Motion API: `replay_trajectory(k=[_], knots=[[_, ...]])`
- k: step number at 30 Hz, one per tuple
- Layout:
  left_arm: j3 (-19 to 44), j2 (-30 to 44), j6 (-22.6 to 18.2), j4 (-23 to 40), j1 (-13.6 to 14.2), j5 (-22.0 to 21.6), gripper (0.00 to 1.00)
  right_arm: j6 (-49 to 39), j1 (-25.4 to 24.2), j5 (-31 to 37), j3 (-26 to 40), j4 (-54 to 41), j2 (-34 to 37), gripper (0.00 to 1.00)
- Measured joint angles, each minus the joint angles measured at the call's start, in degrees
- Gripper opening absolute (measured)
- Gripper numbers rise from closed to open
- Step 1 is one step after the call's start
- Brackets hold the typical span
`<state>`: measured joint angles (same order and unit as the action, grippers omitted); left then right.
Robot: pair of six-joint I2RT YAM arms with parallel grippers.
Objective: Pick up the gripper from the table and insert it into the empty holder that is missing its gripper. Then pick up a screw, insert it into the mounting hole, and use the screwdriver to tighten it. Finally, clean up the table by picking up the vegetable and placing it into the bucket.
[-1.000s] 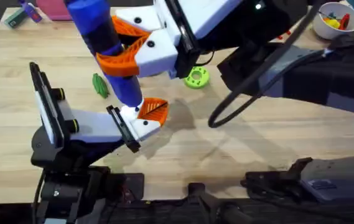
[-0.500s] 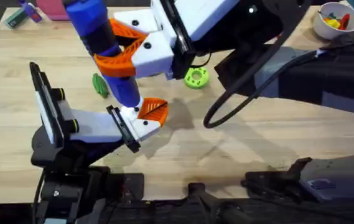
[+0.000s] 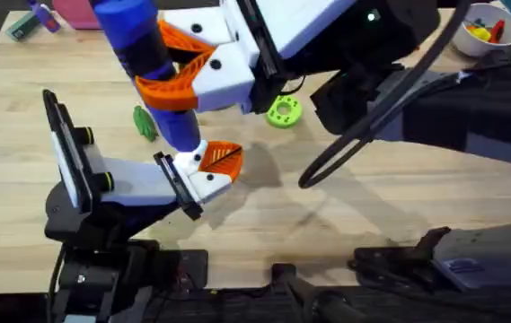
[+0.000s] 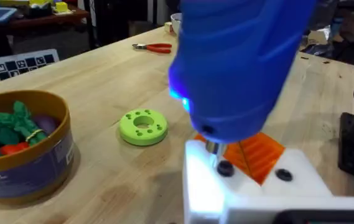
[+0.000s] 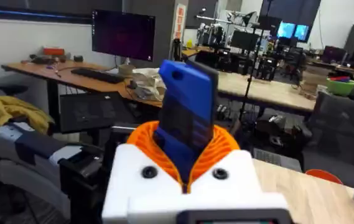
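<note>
Gripper (image 3: 222, 160) seated in holder; right claw (image 3: 179, 76) clenched on screwdriver (image 3: 147, 63), driving screw. Left claw state: can't tell. Vegetable (image 3: 145, 123) left on table (image 3: 372, 215).

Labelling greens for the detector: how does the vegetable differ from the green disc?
The vegetable is dark green and elongated; the green disc is bright green, round, with holes. The vegetable lies left of the screwdriver, the disc to its right. Both rest loose on the table.

The right gripper (image 3: 176, 65) and screwdriver (image 3: 152, 67) are holding still over the holder (image 3: 203, 175); its cable (image 3: 363, 135) is swinging.
</note>
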<state>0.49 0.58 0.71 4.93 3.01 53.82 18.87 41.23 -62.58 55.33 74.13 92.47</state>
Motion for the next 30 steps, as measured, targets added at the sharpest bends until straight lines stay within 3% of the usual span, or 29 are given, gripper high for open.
replay_trajectory(k=[23, 30], knots=[[0.00, -0.02, 0.00, 0.00, 0.00, 0.00, 0.008, 0.02, 0.00, -3.15, 0.00, -0.24, 0.00, 0.024], [0.00, 0.00, 0.03, 0.02, 0.00, 0.04, 0.008, -0.95, 0.00, -3.00, 0.00, -4.03, -0.53, 0.024]])
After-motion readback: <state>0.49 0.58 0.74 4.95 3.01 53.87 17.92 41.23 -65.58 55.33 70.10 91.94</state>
